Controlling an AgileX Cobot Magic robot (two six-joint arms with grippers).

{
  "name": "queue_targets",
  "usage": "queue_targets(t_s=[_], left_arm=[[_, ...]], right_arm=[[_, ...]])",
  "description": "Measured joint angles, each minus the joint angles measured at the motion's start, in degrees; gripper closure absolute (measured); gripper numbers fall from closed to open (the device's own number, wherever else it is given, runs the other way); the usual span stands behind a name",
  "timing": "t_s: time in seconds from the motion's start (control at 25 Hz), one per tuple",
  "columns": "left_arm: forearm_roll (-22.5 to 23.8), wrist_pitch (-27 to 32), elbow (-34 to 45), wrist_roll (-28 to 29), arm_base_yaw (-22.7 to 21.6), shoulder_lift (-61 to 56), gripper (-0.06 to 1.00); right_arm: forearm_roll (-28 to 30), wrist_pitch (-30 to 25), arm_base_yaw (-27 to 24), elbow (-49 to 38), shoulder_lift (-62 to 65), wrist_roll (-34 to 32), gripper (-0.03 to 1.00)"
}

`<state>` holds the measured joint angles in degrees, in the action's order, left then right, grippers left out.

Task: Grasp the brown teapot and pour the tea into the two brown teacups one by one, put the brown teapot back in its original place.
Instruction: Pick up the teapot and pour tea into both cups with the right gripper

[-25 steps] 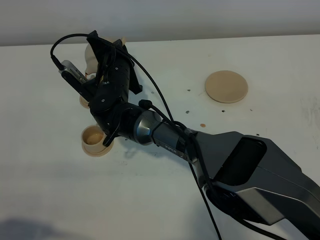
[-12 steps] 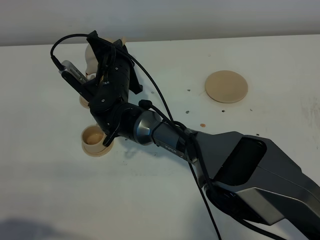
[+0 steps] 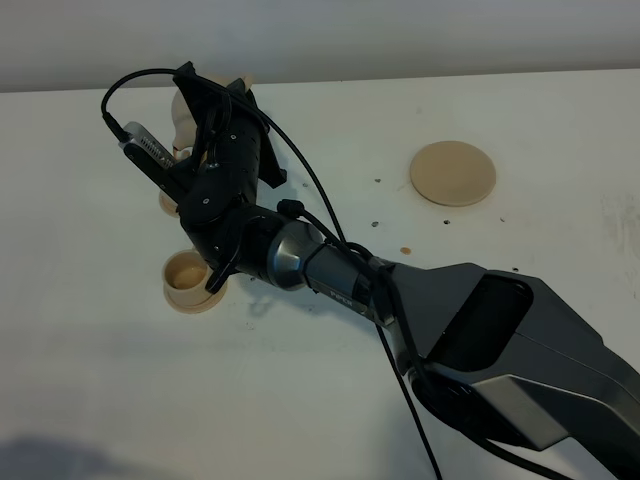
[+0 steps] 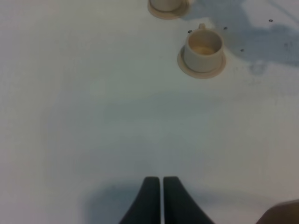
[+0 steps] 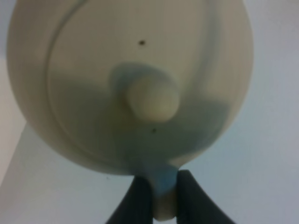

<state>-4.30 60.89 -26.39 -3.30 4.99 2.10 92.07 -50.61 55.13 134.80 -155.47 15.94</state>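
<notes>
Raised teapot (image 5: 140,60) over the far-left of the table (image 3: 520,110), above the far cup (image 3: 166,203). Its lid knob (image 5: 153,99) faces the wrist camera. Its long axis runs straight out from the right gripper (image 5: 161,186), handle (image 5: 162,207) end nearest; the spout is hidden. The right jaws are clamped on the handle. The near cup (image 3: 185,272) stands on its saucer. The coaster (image 3: 452,172) lies well apart to the right. The left gripper (image 4: 161,191) has its jaws pressed together on nothing.
</notes>
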Motion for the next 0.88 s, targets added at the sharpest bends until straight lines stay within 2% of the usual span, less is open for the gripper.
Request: queue_targets(t_s=[0.88], left_arm=[[0.0, 0.0, 0.0, 0.0, 0.0, 0.0, 0.96]], right_arm=[[0.0, -0.2, 0.0, 0.0, 0.0, 0.4, 0.86]])
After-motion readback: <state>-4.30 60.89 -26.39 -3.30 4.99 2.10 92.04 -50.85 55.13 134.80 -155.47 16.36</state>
